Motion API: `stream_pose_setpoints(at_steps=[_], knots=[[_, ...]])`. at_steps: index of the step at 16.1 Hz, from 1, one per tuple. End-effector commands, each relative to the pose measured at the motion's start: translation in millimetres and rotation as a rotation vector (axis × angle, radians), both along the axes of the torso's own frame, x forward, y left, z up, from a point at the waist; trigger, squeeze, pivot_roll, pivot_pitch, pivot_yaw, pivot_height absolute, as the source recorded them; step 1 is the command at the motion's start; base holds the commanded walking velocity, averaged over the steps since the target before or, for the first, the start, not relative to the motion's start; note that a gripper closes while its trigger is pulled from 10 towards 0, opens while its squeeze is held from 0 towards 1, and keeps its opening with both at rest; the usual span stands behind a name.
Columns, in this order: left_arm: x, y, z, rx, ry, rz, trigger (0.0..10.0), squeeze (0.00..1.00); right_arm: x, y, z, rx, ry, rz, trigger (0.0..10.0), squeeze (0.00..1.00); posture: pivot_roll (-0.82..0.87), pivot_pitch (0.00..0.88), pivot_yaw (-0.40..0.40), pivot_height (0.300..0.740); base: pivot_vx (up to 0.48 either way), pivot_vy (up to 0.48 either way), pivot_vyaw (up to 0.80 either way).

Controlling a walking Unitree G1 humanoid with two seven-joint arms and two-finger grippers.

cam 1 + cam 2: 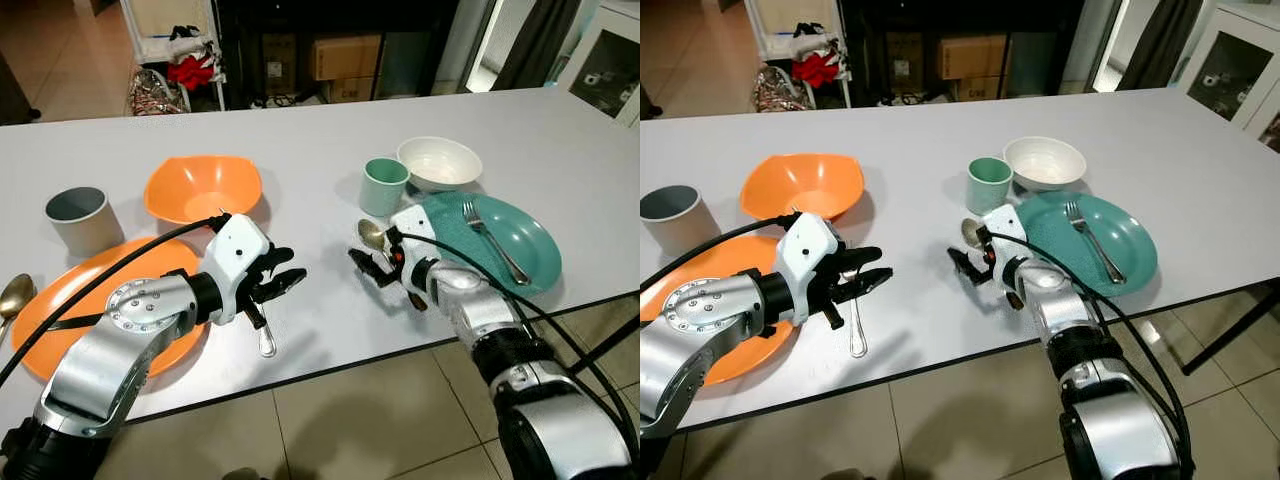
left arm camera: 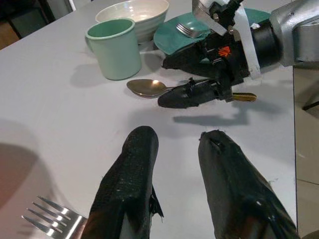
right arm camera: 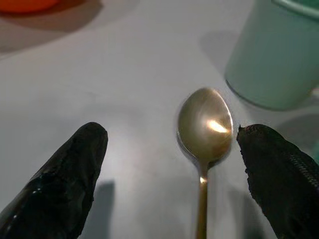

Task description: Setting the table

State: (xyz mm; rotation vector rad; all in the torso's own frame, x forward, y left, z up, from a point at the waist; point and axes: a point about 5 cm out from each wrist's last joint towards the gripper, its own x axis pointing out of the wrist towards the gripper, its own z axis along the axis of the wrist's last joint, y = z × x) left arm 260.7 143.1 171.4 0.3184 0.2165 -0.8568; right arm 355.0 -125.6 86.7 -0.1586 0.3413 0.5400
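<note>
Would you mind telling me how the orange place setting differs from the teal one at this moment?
The orange plate lies bare, while the teal plate carries a fork. The orange plate's fork lies on the table beside it, under the left gripper. The orange bowl matches its plate; the teal side's bowl is white. The grey cup differs from the mint cup. Both have a golden spoon to their left.
</note>
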Motion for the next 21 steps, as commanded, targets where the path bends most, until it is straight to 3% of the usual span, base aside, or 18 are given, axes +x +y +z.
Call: stream_pose_setpoints(at_steps=[1,4,5,6,21], knots=[[-0.2,-1.6,2,0.009,-0.007,-0.017,10.0,0.0,3.1,-4.8,1,-0.01,0.005,-0.023,10.0,0.0,0.06,0.0,-0.037,0.74,0.0,0.0,0.0],[-0.4,-1.7,3,0.009,-0.005,-0.024,10.0,0.0,-1.2,-0.3,-10,0.021,0.092,0.008,10.0,0.0,0.06,0.0,-0.038,0.74,0.0,0.0,0.0],[-0.8,-2.1,3,0.007,-0.004,-0.028,10.0,0.0,-3.6,0.8,-15,0.013,0.116,0.015,4.2,0.0,0.06,0.0,-0.039,0.74,0.0,0.0,0.0],[-1.1,-2.3,3,0.007,-0.003,-0.031,10.0,0.0,-5.3,0.4,-19,0.001,0.134,0.007,0.0,0.0,0.06,0.0,-0.039,0.74,0.0,0.0,0.0],[0.3,-4.1,3,0.008,0.001,-0.045,10.0,0.0,-5.7,-7.2,-24,-0.018,0.144,-0.034,0.0,0.0,0.06,0.0,-0.037,0.74,0.0,0.0,0.0]])
